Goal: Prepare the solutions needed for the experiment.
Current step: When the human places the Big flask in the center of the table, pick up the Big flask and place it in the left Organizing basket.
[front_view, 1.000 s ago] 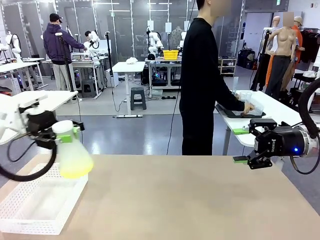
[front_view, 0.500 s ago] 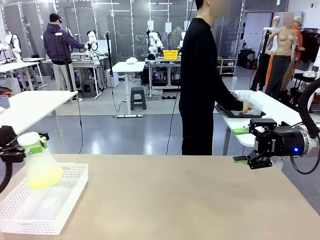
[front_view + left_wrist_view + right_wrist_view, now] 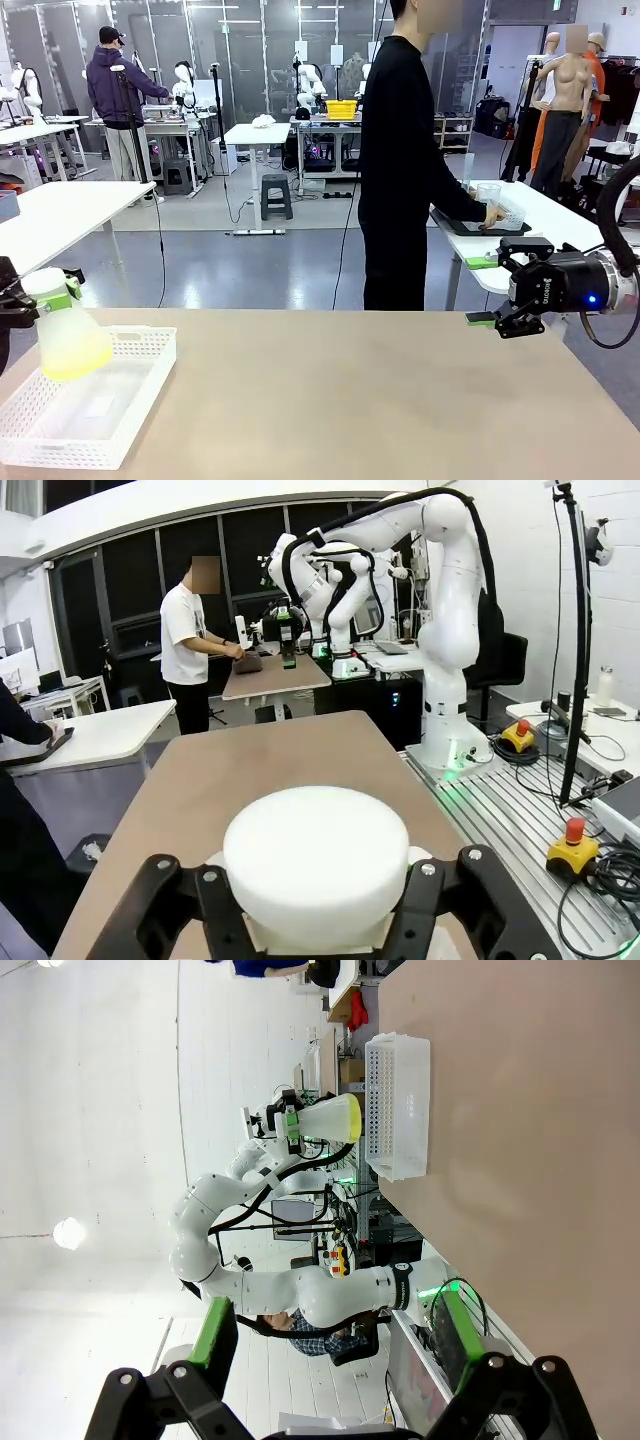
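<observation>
Item: conical flask (image 3: 68, 335), frosted, white stopper up, long axis near upright with a slight tilt; the solutions (image 3: 75, 360), pale yellow-green liquid, pool in its wide base.

Location: held above the white perforated basket (image 3: 110, 420) at the table's (image 3: 380, 400) left end.

Left gripper (image 3: 315, 920): jaws pinching the flask's neck.

Right gripper (image 3: 482, 291): jaws spread, empty, well apart.

Progress: judged early; the flask is not yet set down on the table, nothing poured.

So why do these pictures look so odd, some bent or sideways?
Left wrist view: wide lens bulges the white cap, close and soft. Right wrist view: rolled sideways, the basket stands on end. Front view: evenly lit, the flask is slightly blurred.
</observation>
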